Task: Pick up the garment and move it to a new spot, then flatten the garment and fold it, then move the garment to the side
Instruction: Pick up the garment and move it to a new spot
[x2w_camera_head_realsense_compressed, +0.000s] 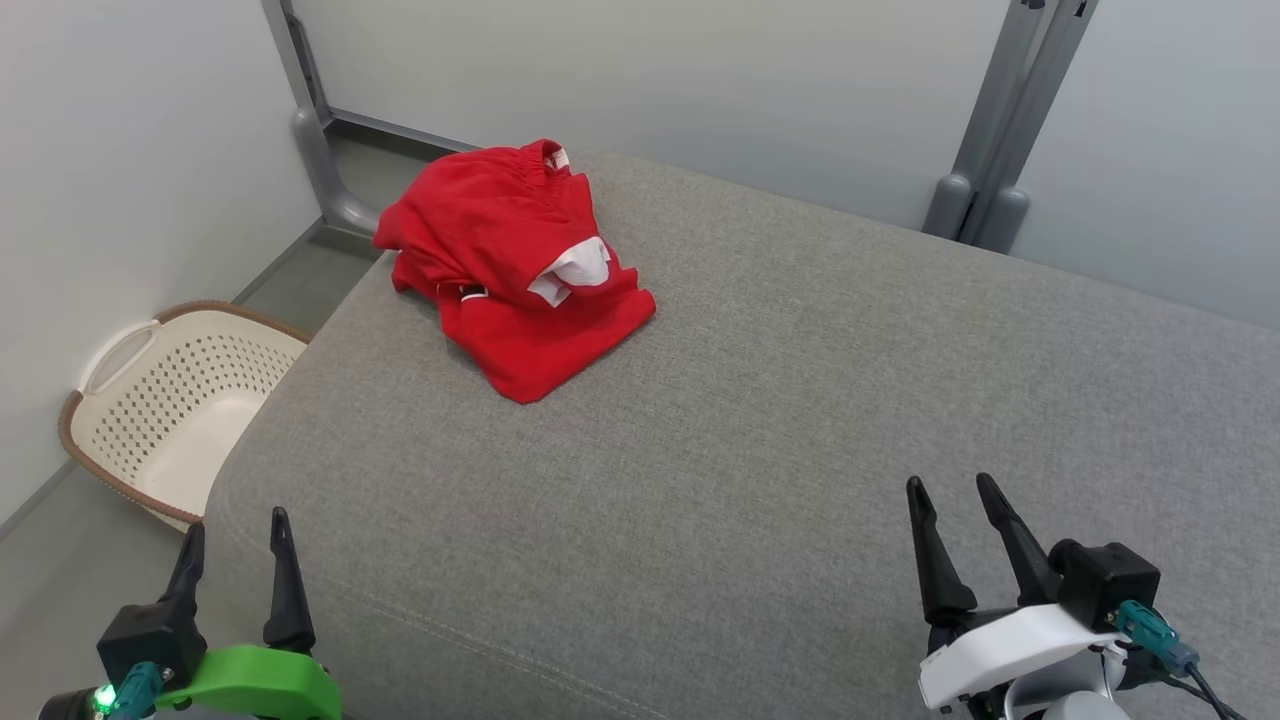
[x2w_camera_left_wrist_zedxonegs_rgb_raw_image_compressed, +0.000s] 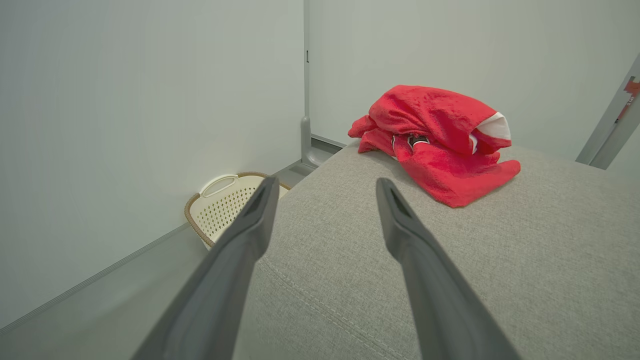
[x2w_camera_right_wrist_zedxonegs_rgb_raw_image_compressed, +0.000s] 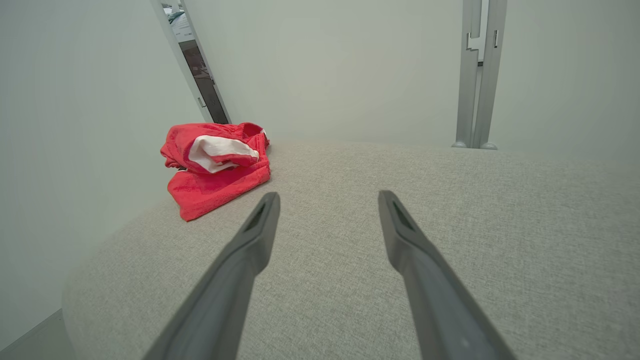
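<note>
A crumpled red garment (x2w_camera_head_realsense_compressed: 510, 265) with a white patch lies bunched at the far left corner of the grey cushioned surface (x2w_camera_head_realsense_compressed: 760, 400). It also appears in the left wrist view (x2w_camera_left_wrist_zedxonegs_rgb_raw_image_compressed: 440, 145) and the right wrist view (x2w_camera_right_wrist_zedxonegs_rgb_raw_image_compressed: 215, 165). My left gripper (x2w_camera_head_realsense_compressed: 236, 525) hovers open at the near left edge of the surface, far from the garment, nothing between its fingers (x2w_camera_left_wrist_zedxonegs_rgb_raw_image_compressed: 250, 225). Low on the right, my right gripper (x2w_camera_head_realsense_compressed: 950, 490) is open too, empty, above the bare cushion, with its fingers (x2w_camera_right_wrist_zedxonegs_rgb_raw_image_compressed: 405, 235) spread apart.
A cream perforated laundry basket (x2w_camera_head_realsense_compressed: 170, 400) with a brown rim stands on the floor to the left of the cushion, against the pale wall. Grey metal posts (x2w_camera_head_realsense_compressed: 990, 130) rise behind the far edge. The cushion's left edge drops off to the floor.
</note>
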